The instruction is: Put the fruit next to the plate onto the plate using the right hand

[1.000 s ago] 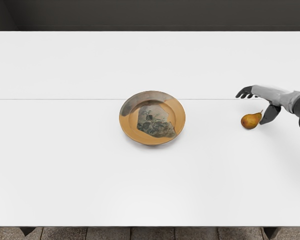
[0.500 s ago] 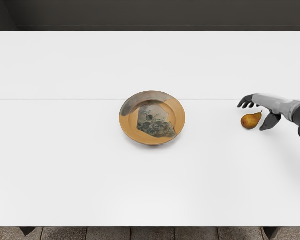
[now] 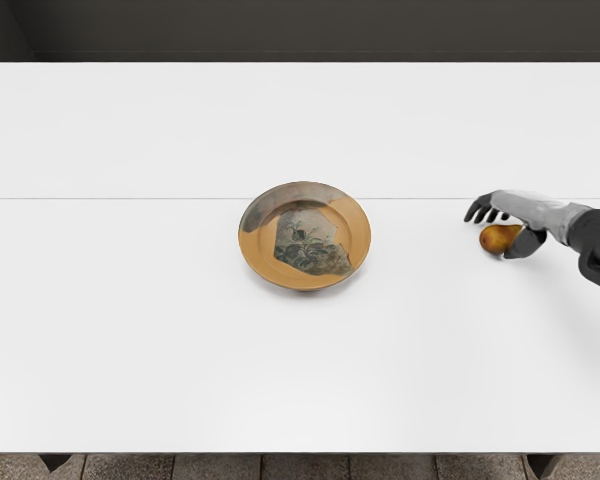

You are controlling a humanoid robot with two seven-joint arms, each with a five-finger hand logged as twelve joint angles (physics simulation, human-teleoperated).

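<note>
The small golden-brown pear (image 3: pixel 497 238) lay on its side on the white table (image 3: pixel 180 350), well to the right of the round ochre ceramic plate (image 3: pixel 359 238) with its dark glazed centre, and not on it. The right hand (image 3: pixel 515 215) was poised over the fruit, fingers (image 3: pixel 482 212) apart and curved beyond it, thumb at its right end. Firm contact could not be confirmed. Assessment: fruit light, firm, smooth-skinned and liable to roll. It is best taken across the broad belly, thumb opposing fingers, with moderate pressure to avoid bruising.
</note>
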